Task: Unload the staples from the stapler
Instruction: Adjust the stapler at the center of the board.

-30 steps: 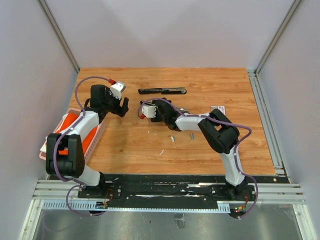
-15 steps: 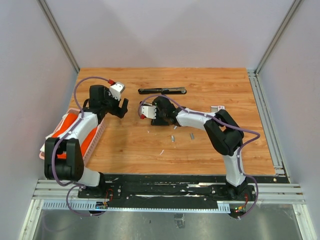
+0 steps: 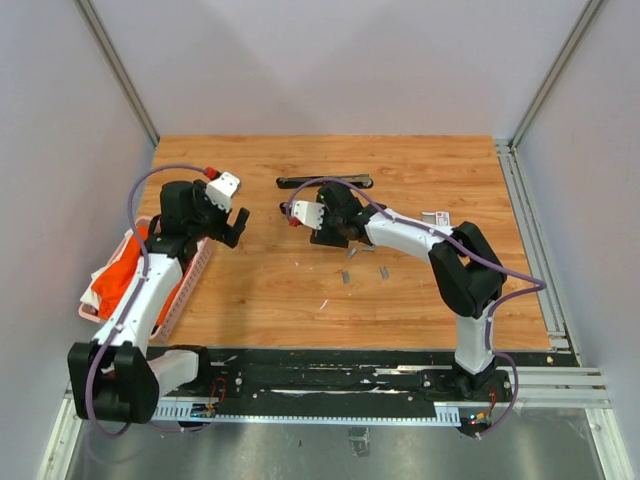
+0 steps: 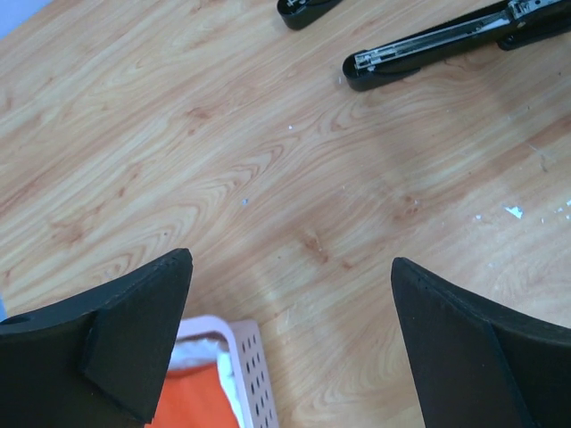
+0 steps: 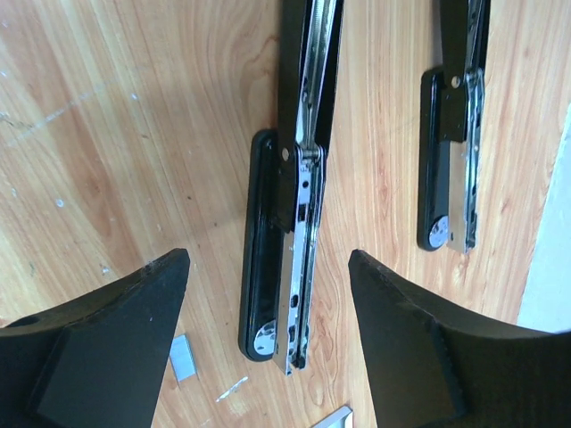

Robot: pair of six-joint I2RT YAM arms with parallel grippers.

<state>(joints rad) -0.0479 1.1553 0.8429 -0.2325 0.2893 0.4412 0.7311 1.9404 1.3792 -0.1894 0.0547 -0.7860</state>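
Left gripper (image 4: 293,267): wide, empty.
Right gripper (image 5: 268,263): wide, above opened stapler (image 5: 299,223).
Risk: a skewed close could shove stapler and scatter loose staples (image 5: 181,358).

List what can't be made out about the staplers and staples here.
- Top view: the right end effector covers the nearer stapler.
- Right wrist view: the nearer stapler and the far stapler run off the top edge, and one staple strip off the bottom edge.
- Whether either stapler holds staples: rails too narrow to tell.
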